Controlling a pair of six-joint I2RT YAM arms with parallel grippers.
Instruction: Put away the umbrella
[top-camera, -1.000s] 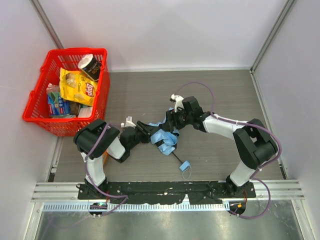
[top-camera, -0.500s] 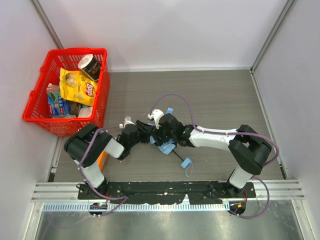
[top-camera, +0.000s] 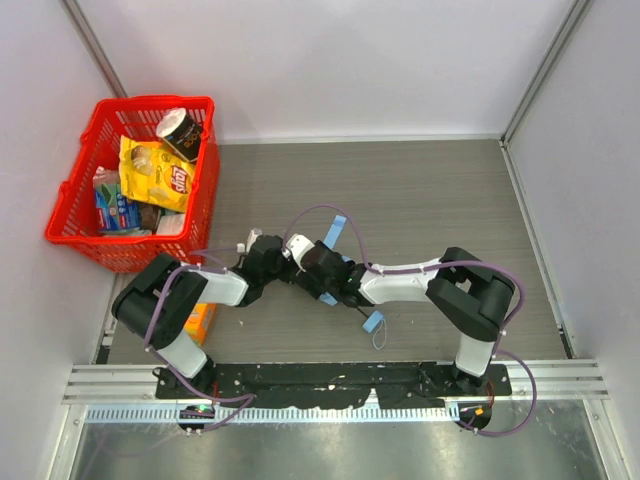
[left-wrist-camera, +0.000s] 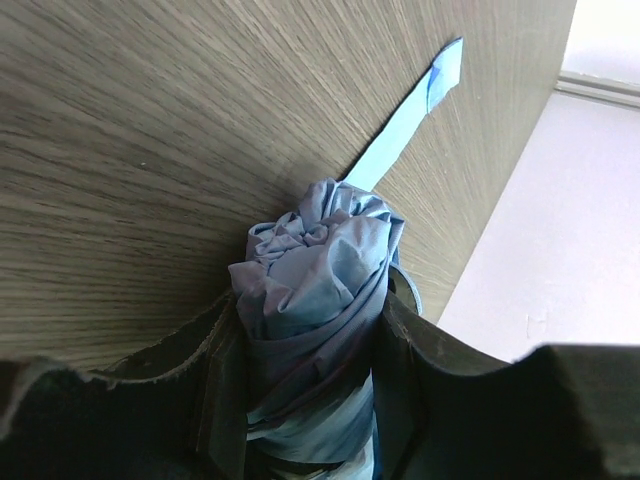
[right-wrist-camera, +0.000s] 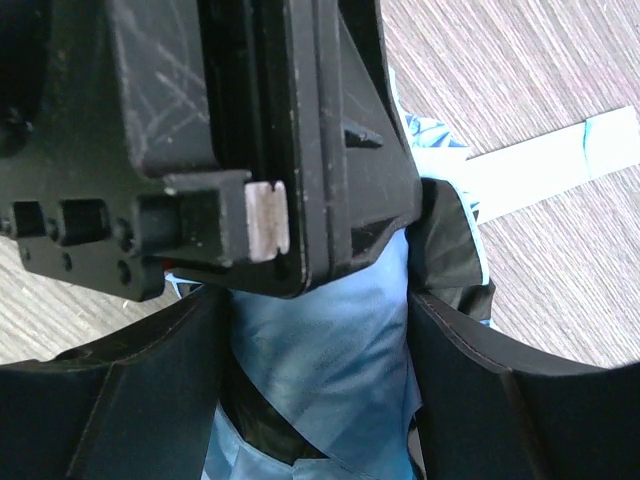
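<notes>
On surface (left-wrist-camera: 150, 150) centre, umbrella (left-wrist-camera: 315, 290): rolled, lying between both arms.
Left end effector (left-wrist-camera: 310, 345): clamped on the rolled fabric.
Right end effector (right-wrist-camera: 318, 350): wide, straddling fabric.
Done: canopy gathered.
Remaining: strap (left-wrist-camera: 400, 130) unwrapped; stowing.

On the grey wood-grain counter (top-camera: 430, 200), the red plastic basket (top-camera: 130, 100) stands at the far left. Mid-counter, the light-blue folded fabric umbrella (left-wrist-camera: 315, 270) lies between the fingers of the left pincer (left-wrist-camera: 310, 340), reaching in from the left, and the right pincer (right-wrist-camera: 320, 330), from the right. Its strap loop (top-camera: 373, 323) lies nearer the front edge. Beside the left arm an orange item (top-camera: 200, 322), possibly a box, lies largely hidden.
</notes>
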